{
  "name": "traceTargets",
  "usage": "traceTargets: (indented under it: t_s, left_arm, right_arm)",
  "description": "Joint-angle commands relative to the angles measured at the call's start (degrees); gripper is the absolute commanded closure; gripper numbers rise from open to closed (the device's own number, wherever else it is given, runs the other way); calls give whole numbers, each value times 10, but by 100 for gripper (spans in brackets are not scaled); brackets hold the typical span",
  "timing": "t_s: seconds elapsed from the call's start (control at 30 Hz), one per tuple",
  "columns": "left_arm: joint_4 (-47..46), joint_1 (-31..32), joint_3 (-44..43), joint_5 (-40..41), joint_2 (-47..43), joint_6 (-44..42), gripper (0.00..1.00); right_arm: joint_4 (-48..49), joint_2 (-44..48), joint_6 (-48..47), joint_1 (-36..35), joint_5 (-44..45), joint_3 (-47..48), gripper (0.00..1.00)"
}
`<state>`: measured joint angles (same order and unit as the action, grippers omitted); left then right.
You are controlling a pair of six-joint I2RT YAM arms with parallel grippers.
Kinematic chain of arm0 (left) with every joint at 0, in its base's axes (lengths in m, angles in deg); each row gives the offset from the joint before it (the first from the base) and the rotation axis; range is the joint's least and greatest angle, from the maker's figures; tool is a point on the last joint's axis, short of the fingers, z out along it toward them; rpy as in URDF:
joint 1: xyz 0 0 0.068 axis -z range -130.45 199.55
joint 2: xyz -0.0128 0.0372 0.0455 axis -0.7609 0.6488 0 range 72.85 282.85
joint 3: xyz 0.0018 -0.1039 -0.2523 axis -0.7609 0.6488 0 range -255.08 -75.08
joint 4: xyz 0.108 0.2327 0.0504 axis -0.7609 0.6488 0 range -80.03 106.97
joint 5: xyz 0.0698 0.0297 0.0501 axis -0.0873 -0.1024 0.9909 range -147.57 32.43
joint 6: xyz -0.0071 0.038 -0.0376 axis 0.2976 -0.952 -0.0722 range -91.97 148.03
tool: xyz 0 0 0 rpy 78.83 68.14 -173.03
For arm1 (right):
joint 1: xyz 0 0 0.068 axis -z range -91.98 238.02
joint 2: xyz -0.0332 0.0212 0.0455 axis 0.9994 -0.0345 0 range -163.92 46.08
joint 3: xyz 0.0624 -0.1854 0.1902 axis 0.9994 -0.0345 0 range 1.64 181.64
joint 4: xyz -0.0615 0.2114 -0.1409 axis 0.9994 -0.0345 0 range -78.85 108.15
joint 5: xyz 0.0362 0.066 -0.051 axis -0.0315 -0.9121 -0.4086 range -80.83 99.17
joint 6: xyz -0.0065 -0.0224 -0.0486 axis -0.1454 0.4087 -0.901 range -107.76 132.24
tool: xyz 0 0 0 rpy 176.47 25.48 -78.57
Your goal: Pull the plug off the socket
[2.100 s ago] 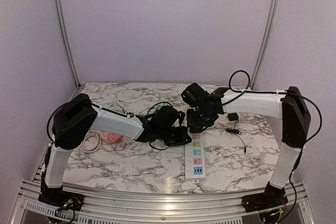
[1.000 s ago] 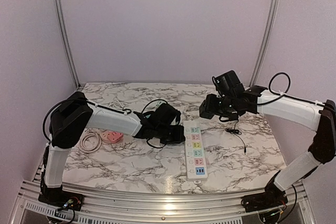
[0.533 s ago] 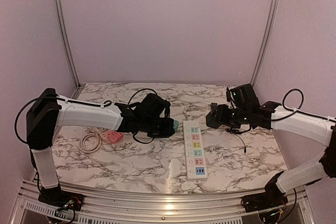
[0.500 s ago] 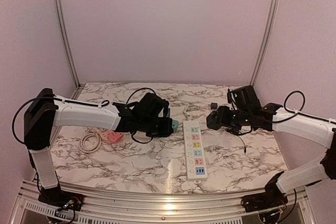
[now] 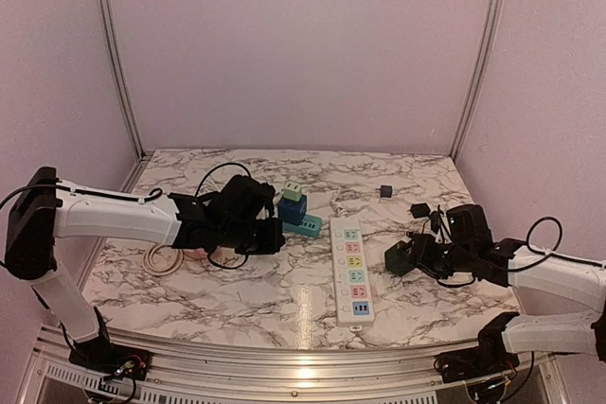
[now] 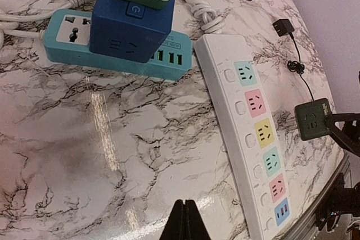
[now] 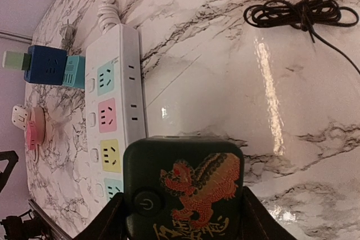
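I am holding the plug [image 7: 184,186], a dark green cube adapter with a dragon print, in the right tool [image 5: 409,258], whose jaws are clamping two opposite flat sides. It is sitting apart from the white socket strip [image 5: 350,270], at about 3 o'clock from it, over the table [image 5: 237,290]. I am judging it to be light, rigid plastic with glossy faces that could slip, so those flat sides are the place to grip. The left tool [image 6: 183,217] is pinched closed on nothing, at the strip's 9 o'clock.
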<state>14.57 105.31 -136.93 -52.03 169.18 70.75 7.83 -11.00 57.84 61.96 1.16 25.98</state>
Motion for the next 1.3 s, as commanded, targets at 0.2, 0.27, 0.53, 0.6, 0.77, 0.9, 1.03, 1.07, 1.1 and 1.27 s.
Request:
traceTargets:
  t_s: [0.2, 0.27, 0.53, 0.6, 0.77, 0.9, 1.03, 1.07, 1.1, 1.27]
  left_arm:
    - [-10, 0, 8, 16, -22, 7, 100]
    - [-9, 0, 0, 11, -15, 4, 100]
    - [-6, -8, -27, -1, 1, -11, 100]
    - [-6, -14, -28, -5, 1, -14, 100]
    - [-11, -32, -25, -21, -2, -23, 100]
    - [-17, -44, -26, -35, -2, -31, 100]
    - [-24, -55, -26, -50, 1, -38, 100]
    - [-25, -57, -27, -52, 2, -39, 100]
    - [-26, -58, -27, -53, 3, -40, 100]
    - [-30, -66, -26, -67, 3, -44, 100]
  right_arm:
    - [97, 40, 39, 46, -88, -68, 84]
    - [98, 43, 41, 67, -113, -84, 82]
    - [66, 36, 26, 99, -121, -86, 62]
    - [45, 36, 24, 99, -108, -80, 53]
    - [-10, 34, 15, 99, -72, -61, 31]
    - [-36, 43, 14, 99, -54, -52, 21]
    - [-60, 50, 10, 99, -38, -39, 20]
    - [-68, 52, 8, 99, -32, -33, 19]
    - [-77, 52, 7, 99, -26, -27, 19]
    - [-118, 54, -19, 98, -1, 14, 19]
